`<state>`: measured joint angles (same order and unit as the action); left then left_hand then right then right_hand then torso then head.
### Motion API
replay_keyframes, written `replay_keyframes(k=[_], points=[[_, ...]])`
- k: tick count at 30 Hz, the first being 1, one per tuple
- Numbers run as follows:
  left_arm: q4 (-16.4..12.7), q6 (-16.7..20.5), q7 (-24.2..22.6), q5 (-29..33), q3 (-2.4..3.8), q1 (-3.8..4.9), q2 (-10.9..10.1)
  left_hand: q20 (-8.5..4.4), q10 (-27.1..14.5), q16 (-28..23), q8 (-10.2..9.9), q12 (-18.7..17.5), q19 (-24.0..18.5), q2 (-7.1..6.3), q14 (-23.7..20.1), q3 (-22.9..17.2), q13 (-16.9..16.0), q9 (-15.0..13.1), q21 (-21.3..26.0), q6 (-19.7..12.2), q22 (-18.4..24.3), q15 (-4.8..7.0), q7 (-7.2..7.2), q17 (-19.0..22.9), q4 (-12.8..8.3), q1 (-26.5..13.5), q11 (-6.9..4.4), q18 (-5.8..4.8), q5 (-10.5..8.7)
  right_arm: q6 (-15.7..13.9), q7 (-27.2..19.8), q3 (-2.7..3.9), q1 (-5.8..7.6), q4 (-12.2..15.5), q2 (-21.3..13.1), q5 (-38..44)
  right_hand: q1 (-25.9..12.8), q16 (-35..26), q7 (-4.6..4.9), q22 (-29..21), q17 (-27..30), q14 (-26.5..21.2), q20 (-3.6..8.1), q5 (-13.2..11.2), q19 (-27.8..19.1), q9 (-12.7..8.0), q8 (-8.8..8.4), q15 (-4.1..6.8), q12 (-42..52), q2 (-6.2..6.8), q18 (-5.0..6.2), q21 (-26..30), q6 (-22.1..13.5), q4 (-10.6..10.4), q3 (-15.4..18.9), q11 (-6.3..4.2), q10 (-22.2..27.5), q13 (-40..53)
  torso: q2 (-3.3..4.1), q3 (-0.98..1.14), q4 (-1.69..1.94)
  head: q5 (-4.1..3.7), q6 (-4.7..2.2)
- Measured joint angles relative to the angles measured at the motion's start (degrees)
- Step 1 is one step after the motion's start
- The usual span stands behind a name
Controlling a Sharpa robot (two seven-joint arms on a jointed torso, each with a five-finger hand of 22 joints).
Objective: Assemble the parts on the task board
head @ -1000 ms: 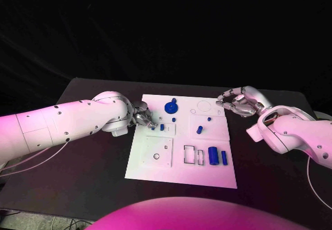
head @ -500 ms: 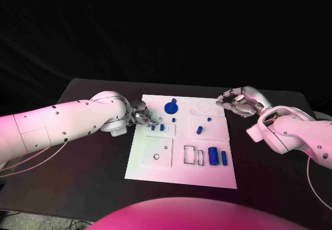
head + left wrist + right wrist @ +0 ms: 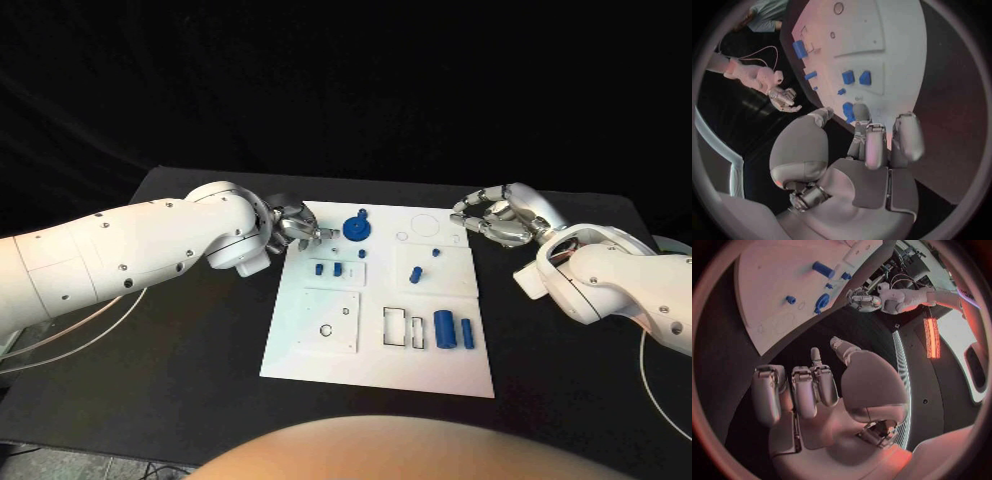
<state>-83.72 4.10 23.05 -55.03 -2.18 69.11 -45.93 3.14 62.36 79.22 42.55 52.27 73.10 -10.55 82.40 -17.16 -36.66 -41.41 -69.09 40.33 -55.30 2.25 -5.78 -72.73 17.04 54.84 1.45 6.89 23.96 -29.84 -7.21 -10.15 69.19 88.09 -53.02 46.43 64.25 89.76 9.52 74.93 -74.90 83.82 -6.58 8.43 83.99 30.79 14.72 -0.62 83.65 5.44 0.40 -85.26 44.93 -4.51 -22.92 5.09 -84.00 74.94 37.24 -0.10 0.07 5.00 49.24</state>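
Observation:
The white task board [image 3: 433,370] lies in the middle of the black table. My left hand [image 3: 303,231] hovers at the board's far left corner, its fingertips [image 3: 859,111] right beside a round blue part [image 3: 355,229]; nothing is between its fingers. Just nearer than the hand, two small blue parts [image 3: 319,269] [image 3: 338,269] sit side by side in an oblong panel. My right hand [image 3: 493,215] hangs off the board's far right corner, fingers loosely bent and apart, holding nothing. A slanted blue piece [image 3: 415,272] lies mid-board.
Two blue cylinders [image 3: 444,328] [image 3: 466,333] lie near the board's right edge, beside empty rectangular slots [image 3: 394,322]. A panel with a small hole [image 3: 329,318] is on the near left. Bare black table [image 3: 173,360] surrounds the board.
My left hand has drawn back from the two small blue parts toward the board's far left corner, uncovering them. The right hand has stayed where it was.

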Motion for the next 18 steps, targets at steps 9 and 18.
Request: replay_keyframes(k=[9,18], points=[[0.98,7.71,-13.26,-0.66,-0.6,0.52,2.84,4.0,-14.25,-28.46,-8.98,-11.79,-12.64,-3.47,-20.9,-8.87,11.57,11.06,27.75,-5.01,27.65,-4.19,-4.26,27.57,-3.61,25.43,4.7,2.91,0.19,-0.05,-0.14,0.0,-0.09,-0.3,0.09,-0.13,0.0,0.0,0.0,-0.01,0.0,0.0,0.0,0.0,0.0,0.0,0.0,0.0,0.0,0.0,0.0,0.26,0.0,-0.17,0.17,0.0,0.0,-0.01,0.06,0.03,-0.06,-0.82,-0.96],[3.81,10.99,-23.95,-14.53,-2.83,0.29,6.45,2.99,-11.93,-20.82,-14.57,-18.0,-10.21,-4.75,-16.52,-8.3,20.53,19.65,22.49,1.24,23.84,-3.29,-3.18,25.65,-7.03,28.82,3.86,2.9,-0.03,-0.07,-0.39,0.0,-0.18,-0.36,0.15,-0.36,0.0,0.0,0.0,-0.01,0.0,0.0,0.0,0.0,0.0,-0.01,0.0,0.0,0.0,0.0,0.0,0.26,0.0,-0.17,0.17,0.0,0.0,-0.01,0.12,-0.01,-0.07,-1.39,-1.6]])
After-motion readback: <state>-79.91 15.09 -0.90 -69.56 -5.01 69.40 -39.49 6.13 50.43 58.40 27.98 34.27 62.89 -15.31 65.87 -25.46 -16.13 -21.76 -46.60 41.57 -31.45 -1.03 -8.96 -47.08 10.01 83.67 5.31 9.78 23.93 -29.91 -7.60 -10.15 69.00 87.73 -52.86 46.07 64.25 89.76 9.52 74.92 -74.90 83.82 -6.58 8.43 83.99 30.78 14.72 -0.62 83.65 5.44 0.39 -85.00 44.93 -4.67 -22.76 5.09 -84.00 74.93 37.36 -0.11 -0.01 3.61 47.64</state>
